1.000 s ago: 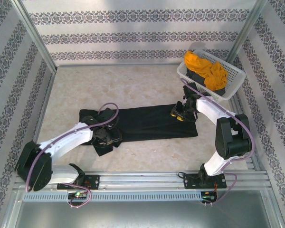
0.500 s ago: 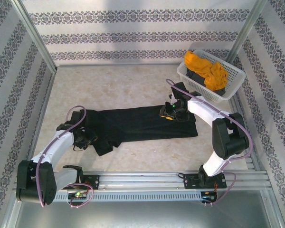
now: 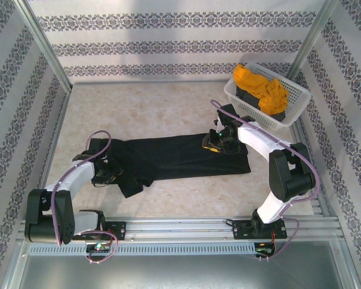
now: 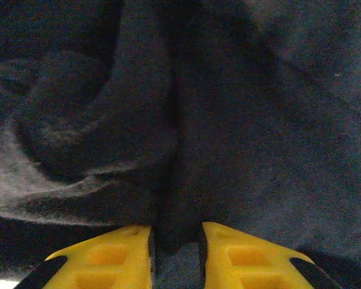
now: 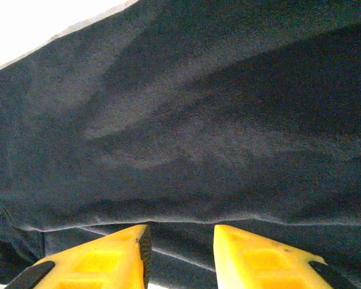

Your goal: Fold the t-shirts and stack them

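Where the black shirt (image 3: pixel 180 158) lies spread at centre, the left gripper (image 3: pixel 108 174) is closing its jaws over a ridge of it. Above its far right part the right gripper (image 3: pixel 215 142) hovers, jaws partly apart. An orange shirt (image 3: pixel 260 84) covers a dark shirt (image 3: pixel 251 100) in the far-right basket (image 3: pixel 262 115).

Top view bright and even, soft diffuse light, only faint shadows on the pale worktop (image 3: pixel 168 108). Black shirt (image 3: pixel 180 156) reads as near-solid dark, little fold detail. Wrist views dim, grainy, soft focus up close; right wrist has blown-out white top-left corner.
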Robot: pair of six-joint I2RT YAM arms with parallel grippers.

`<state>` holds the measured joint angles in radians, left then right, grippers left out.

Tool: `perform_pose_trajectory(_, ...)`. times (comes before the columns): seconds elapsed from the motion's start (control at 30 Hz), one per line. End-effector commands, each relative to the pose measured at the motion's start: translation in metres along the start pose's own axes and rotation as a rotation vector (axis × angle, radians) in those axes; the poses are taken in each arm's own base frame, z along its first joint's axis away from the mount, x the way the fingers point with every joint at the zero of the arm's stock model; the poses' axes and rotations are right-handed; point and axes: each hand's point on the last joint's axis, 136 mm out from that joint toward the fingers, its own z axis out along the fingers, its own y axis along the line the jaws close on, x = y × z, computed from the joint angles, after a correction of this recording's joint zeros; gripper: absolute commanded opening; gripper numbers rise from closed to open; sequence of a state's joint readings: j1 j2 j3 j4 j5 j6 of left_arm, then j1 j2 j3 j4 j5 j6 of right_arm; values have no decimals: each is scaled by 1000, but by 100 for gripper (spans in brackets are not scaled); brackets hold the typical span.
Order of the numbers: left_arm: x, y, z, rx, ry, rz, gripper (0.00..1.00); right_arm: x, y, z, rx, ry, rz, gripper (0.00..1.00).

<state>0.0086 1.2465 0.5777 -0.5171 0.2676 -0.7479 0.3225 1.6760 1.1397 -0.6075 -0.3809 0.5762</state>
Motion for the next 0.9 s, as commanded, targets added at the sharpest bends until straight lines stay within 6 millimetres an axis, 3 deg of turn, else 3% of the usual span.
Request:
perform_pose_trajectory(0.0,-2,-2,0,21,-5,37,21,-3,5,-4,-33,-1,3,35)
perform_pose_trajectory(0.23,3,8,-10,-27,-12,66,0,-5,12,-12,-63,-11,22,35)
perform_pose_trajectory(0.6,-21,1,-56,-56,-151,63,0,-9,26,-30,-101,-24,9,35)
perform_pose_trajectory(0.87,-39,-12,-68,-70,-172,77,0,-6,24,-29,-99,-12,9,35)
